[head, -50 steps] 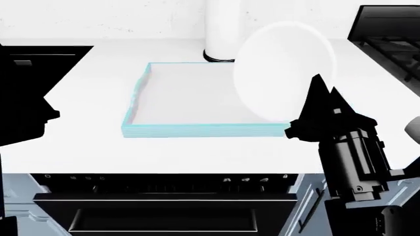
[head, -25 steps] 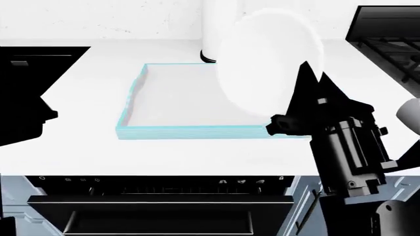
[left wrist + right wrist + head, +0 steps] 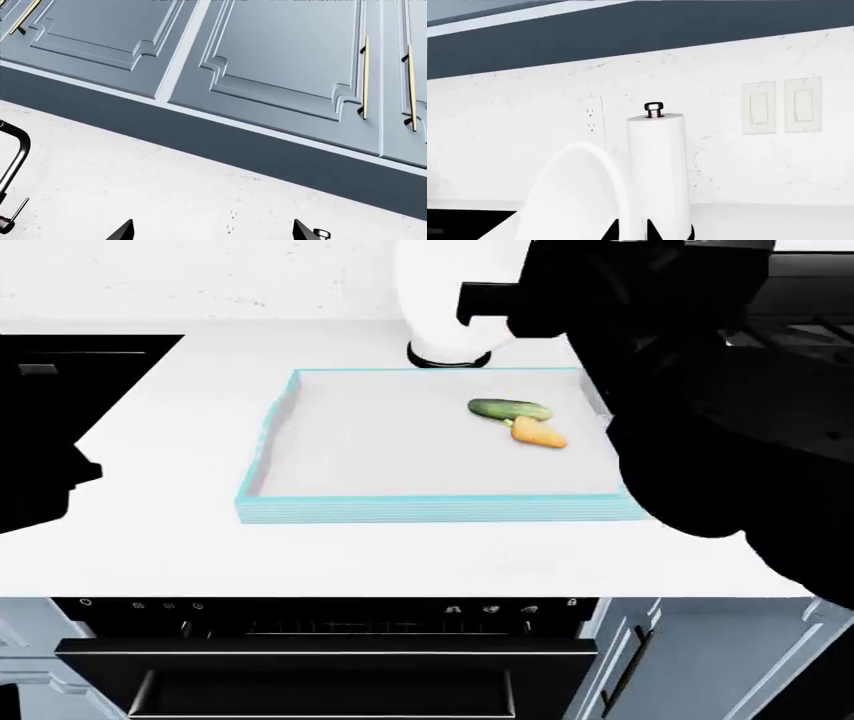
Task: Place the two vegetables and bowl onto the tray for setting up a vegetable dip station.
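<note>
The light blue rimmed tray [image 3: 400,508] lies on the white counter. On its far right part the dark green cucumber [image 3: 509,409] and the orange carrot [image 3: 539,434] lie side by side. My right arm [image 3: 667,360] is raised high over the tray's right side and hides whatever is behind it. In the right wrist view the white bowl [image 3: 570,195] stands on edge, its rim pinched in my right gripper [image 3: 634,231]. My left gripper [image 3: 213,232] is open and empty, facing the wall below the cabinets.
A tall white paper towel roll [image 3: 441,300] on a black base stands just behind the tray. The oven front [image 3: 334,660] runs below the counter's near edge. A black faucet [image 3: 13,165] shows in the left wrist view. My left arm [image 3: 54,440] fills the left side.
My right arm has lifted up and back with the bowl, which still shows at the top of the head view. The cucumber and carrot on the tray now show.
</note>
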You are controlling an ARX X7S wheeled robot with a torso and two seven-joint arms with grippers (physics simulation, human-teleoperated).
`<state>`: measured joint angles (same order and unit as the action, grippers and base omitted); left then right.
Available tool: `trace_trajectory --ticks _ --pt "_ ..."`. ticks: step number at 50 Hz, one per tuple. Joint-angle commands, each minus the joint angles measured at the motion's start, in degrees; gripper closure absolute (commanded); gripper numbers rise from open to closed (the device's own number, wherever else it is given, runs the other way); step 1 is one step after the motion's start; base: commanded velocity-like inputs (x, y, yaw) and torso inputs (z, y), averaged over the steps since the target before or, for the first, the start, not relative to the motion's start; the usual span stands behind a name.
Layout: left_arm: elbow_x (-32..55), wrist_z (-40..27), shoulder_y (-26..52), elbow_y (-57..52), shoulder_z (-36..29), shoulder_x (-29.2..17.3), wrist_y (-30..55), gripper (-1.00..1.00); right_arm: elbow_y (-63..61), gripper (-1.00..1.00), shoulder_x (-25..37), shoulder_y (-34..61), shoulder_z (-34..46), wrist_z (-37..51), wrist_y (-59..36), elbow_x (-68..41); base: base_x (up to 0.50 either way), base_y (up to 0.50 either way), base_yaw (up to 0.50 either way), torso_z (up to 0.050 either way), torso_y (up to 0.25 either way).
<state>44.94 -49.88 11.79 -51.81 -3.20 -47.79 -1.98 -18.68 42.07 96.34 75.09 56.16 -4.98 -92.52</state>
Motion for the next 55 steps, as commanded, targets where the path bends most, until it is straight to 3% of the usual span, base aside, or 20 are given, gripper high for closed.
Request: trace_trajectory --ticks 1,12,17,34,55 --pt "0.20 -0.12 -0.37 -0.12 0.41 -0.21 -0.41 -1.00 19.30 1.00 -9.45 6.96 -1.04 -9.79 -8.10 -11.03 0.00 0.00 0.00 0.000 0.000" --pt "0.20 -0.19 -0.39 -0.07 0.39 -0.25 -0.54 -1.00 39.67 1.00 -18.34 7.73 -0.87 -17.67 -13.92 -19.32 0.00 0.00 0.00 0.000 0.000" --pt "0.01 -0.15 -0.05 -0.05 -0.10 -0.13 -0.30 -1.00 41.93 1.00 -20.38 6.46 -1.87 -17.62 -14.40 -22.79 0.00 0.00 0.00 0.000 0.002" --pt "-0.17 -0.06 0.23 0.16 -0.48 -0.07 -0.35 -1.00 50.25 1.00 -23.85 -0.11 -8.32 -13.89 -1.47 -27.30 0.00 0.00 0.00 0.000 0.000" --pt "-0.17 -0.14 0.29 0.18 -0.70 -0.16 -0.40 -1.00 58.76 1.00 -28.82 -3.64 -10.17 -18.00 0.26 -30.29 0.00 0.00 0.00 0.000 0.000"
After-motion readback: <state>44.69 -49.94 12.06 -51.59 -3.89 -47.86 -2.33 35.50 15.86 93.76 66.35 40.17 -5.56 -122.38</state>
